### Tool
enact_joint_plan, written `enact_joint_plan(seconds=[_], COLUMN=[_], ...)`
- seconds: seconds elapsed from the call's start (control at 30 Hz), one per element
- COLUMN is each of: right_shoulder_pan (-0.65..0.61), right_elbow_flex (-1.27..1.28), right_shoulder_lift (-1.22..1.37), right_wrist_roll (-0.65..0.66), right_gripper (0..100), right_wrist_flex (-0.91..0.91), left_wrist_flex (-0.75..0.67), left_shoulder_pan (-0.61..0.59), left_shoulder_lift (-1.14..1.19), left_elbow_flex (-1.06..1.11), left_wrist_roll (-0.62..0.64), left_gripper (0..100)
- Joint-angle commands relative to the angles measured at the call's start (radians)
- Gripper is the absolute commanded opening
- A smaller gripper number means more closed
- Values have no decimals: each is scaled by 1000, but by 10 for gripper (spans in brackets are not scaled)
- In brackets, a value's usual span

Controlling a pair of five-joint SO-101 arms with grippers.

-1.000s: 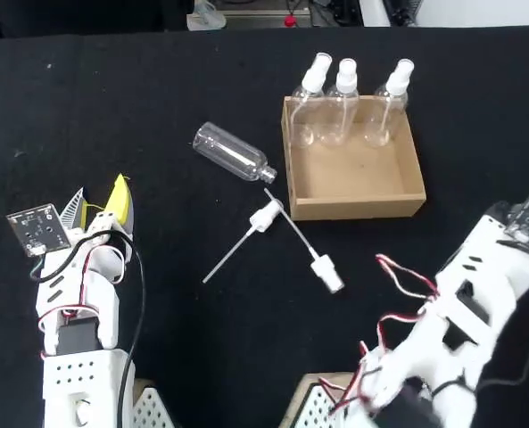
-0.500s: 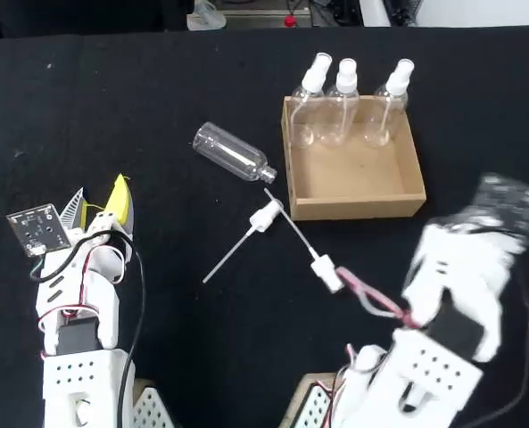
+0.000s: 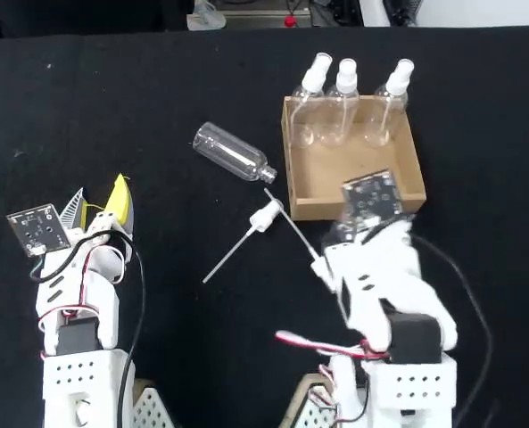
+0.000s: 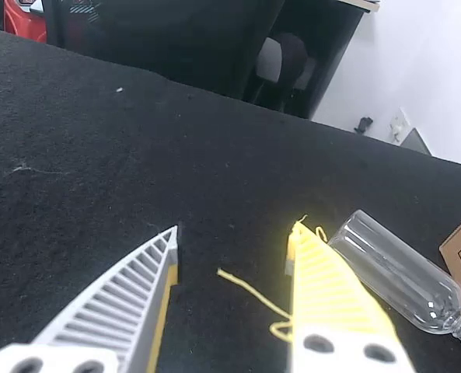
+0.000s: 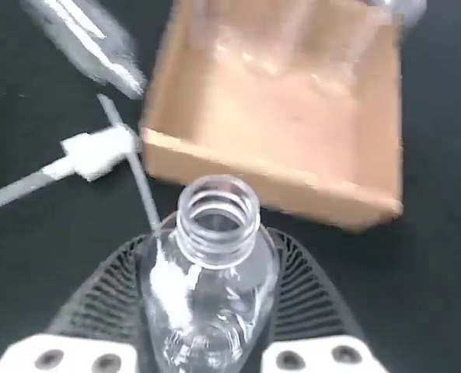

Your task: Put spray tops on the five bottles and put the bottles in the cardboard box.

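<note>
My right gripper (image 5: 214, 256) is shut on a clear bottle (image 5: 212, 272) with a bare threaded neck, held upright in front of the cardboard box (image 5: 277, 163). From above, that arm (image 3: 376, 267) sits just before the box (image 3: 358, 207), over one spray top (image 3: 326, 272). A second spray top (image 3: 266, 217) with its tube lies left of it. Another capless bottle (image 3: 233, 153) lies on its side left of the box. Three bottles with spray tops (image 3: 346, 98) stand along the box's far wall. My left gripper (image 4: 236, 229) stands open over bare cloth at the table's left (image 3: 99, 189).
Black cloth (image 3: 157, 80) covers the table. The lying bottle (image 4: 405, 272) is a little beyond my left gripper's yellow finger (image 4: 323, 287). The two spray tops' long tubes (image 3: 230, 252) stretch across the cloth between the arms.
My right arm has swung from the table's right edge leftward to the front of the box, bottle in its grip. The left arm has stayed put.
</note>
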Motion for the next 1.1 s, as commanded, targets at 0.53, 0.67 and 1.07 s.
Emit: enact_joint_plan(seconds=[0.53, 0.67, 1.07], right_shoulder_pan=[-219, -167, 49], right_elbow_flex=[-27, -27, 28], right_shoulder_lift=[-27, -18, -21], right_wrist_roll=[-213, -233, -270], right_gripper=[10, 10, 10], right_wrist_flex=[-298, -272, -252], left_wrist_flex=[6, 158, 560], left_shoulder_pan=[12, 65, 414], left_shoulder_lift=[5, -2, 9], left_elbow_flex=[21, -48, -269], left_wrist_roll=[-6, -40, -252], left_gripper=[223, 223, 223])
